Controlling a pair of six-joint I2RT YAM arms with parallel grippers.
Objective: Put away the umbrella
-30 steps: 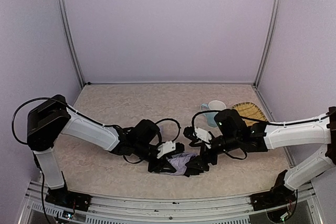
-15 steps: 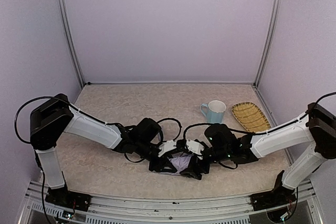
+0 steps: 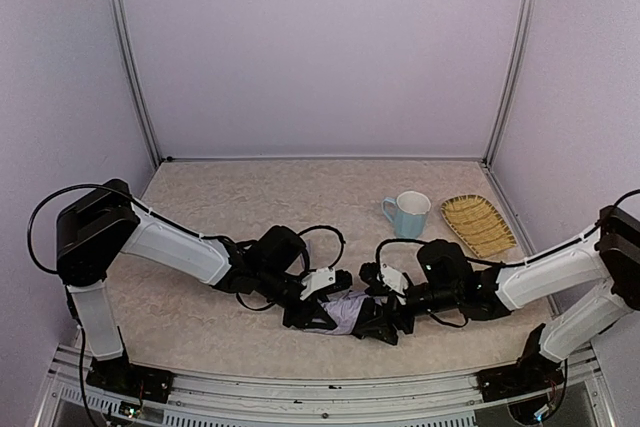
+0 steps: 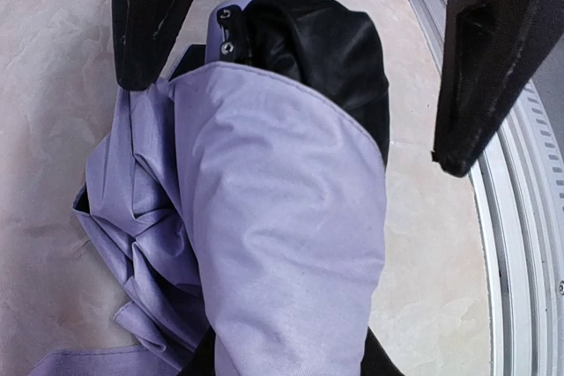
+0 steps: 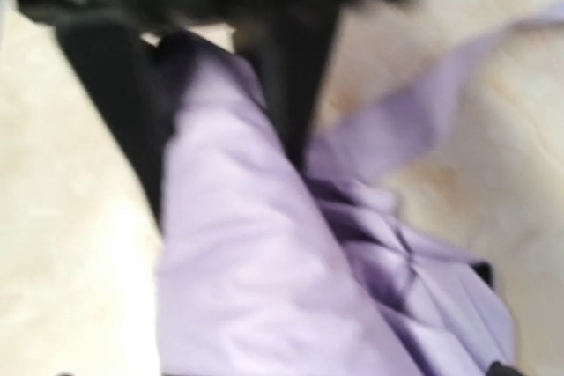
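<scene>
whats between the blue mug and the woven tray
Only bare tabletop: the light blue mug and the woven tray sit apart with nothing between them, as the top external view shows.

Right wrist view's all smear, the umbrella (image 5: pixel 247 288) only blurred lavender. Left wrist view chops its lower end off; from above, only a scrap shows.

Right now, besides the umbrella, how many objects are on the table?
2: a light blue mug at the right rear, and a woven tray just right of it. Something small could be hidden under the umbrella.
</scene>
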